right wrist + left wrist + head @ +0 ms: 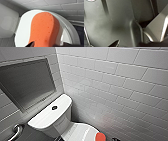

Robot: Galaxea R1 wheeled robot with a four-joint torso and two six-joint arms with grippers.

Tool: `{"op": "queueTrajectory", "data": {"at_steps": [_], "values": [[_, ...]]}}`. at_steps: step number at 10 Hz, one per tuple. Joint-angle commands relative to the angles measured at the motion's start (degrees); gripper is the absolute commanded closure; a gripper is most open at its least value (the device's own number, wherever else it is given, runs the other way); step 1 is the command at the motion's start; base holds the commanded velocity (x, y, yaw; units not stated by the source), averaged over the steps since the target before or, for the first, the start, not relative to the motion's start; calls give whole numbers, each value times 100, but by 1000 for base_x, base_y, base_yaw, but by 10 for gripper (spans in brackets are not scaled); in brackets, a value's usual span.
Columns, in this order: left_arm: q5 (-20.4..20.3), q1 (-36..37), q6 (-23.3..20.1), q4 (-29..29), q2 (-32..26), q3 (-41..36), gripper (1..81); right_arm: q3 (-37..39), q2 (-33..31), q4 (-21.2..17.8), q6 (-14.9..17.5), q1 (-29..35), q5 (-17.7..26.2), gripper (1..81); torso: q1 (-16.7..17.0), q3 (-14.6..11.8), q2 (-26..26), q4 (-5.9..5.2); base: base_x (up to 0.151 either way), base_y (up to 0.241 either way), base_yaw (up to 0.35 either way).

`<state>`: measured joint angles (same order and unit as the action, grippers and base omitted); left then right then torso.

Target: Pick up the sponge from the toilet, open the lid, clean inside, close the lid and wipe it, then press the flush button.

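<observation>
The white toilet (50, 115) stands against the tiled wall, with the dark round flush button (54, 107) in the middle of its cistern top. The lid (80, 133) is down. The orange-red sponge (100, 136) lies on the lid near its right edge. In the right wrist view the sponge (43, 28) looms large on the lid (23, 31). My right gripper (50, 45) hovers just short of it, open, with a dark fingertip on each side. My left gripper (131, 45) is open against dark grey surfaces and holds nothing.
White tiled walls (120, 84) close in behind and to the right of the toilet. A recessed grey niche (25, 84) sits in the left wall above a chrome grab bar (16, 130). Dark floor tiles (80, 30) show beside the bowl.
</observation>
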<state>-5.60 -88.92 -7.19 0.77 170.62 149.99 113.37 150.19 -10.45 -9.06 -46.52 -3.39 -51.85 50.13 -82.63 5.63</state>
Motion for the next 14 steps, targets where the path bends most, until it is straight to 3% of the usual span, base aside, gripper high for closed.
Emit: {"op": "queueTrajectory", "data": {"at_steps": [1, 10, 11, 12, 13, 14], "values": [[437, -69, -1, -24, 16, -40, 10, 228, 66, -54, -263, 472, 233, 10, 0, 0, 0, 0, 0, 0, 0], [445, -69, 7, -33, -1, -40, 10, 914, 655, -46, -492, 358, 216, 10, 0, 0, 0, 0, 0, 0, 0], [445, -69, 7, -24, -1, -40, 10, 887, 655, -10, -492, 366, 198, 10, 0, 519, 0, 182, 0, 0, 0], [445, -69, 7, -15, -1, -40, 10, 878, 655, -1, -483, 383, 198, 10, 0, 547, -2, 174, 0, 0, 0], [445, -69, 7, -6, 8, -40, 10, 861, 655, 8, -483, 384, 190, 10, 0, 113, -2, 41, 0, 0, 0], [445, -69, 7, -6, 8, -40, 10, 852, 655, 8, -483, 410, 181, 10, 0, 251, -2, 59, 0, 0, 0]]}}
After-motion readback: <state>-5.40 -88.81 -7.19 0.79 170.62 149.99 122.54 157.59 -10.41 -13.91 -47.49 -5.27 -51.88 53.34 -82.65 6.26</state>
